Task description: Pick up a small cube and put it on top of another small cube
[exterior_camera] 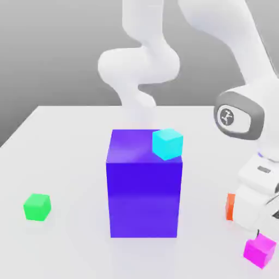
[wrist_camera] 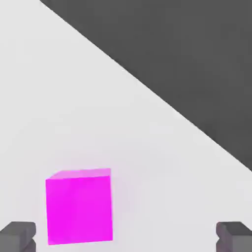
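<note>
The small magenta cube [exterior_camera: 259,250] rests on the white table near the front at the exterior view's right. My gripper [exterior_camera: 255,233] hangs just above and beside it, not touching. In the hand view the magenta cube [wrist_camera: 78,206] lies between my spread fingertips [wrist_camera: 17,236], closer to one of them, and my gripper [wrist_camera: 125,238] is open with nothing held. The small green cube [exterior_camera: 37,207] sits alone on the table far off at the exterior view's left.
A tall blue-purple block [exterior_camera: 144,185] stands mid-table with a cyan cube [exterior_camera: 167,144] on its top corner. An orange cube [exterior_camera: 230,207] is partly hidden behind my hand. The table edge [wrist_camera: 162,98] runs close past the magenta cube.
</note>
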Action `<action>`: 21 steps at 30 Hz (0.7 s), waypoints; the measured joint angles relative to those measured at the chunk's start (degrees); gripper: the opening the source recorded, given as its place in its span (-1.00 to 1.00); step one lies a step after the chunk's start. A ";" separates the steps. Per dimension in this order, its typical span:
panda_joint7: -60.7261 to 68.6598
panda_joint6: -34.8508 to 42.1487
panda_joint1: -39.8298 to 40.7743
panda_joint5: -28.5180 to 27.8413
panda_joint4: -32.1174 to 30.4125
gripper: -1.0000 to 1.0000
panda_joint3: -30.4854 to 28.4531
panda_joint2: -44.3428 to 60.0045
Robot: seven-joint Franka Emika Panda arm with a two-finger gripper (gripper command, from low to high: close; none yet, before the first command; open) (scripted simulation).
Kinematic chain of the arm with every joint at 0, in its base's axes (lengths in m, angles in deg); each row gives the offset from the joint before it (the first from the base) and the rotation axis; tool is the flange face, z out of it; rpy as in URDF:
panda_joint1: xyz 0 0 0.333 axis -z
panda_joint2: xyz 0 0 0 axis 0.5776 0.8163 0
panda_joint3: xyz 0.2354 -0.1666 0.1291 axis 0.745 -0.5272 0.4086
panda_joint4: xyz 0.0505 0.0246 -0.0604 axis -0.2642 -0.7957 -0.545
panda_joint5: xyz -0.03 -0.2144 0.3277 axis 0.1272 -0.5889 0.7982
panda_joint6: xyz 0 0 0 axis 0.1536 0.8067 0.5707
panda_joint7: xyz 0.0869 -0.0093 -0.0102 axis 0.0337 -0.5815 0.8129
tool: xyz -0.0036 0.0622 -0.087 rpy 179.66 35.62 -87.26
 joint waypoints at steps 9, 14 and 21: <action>-2.77 -5.48 -3.27 -3.85 1.68 -1.00 -3.79 7.59; -0.46 -1.61 -1.20 -0.75 0.39 -1.00 -1.05 2.40; -7.09 1.24 6.13 6.63 -4.56 -1.00 -6.46 -5.98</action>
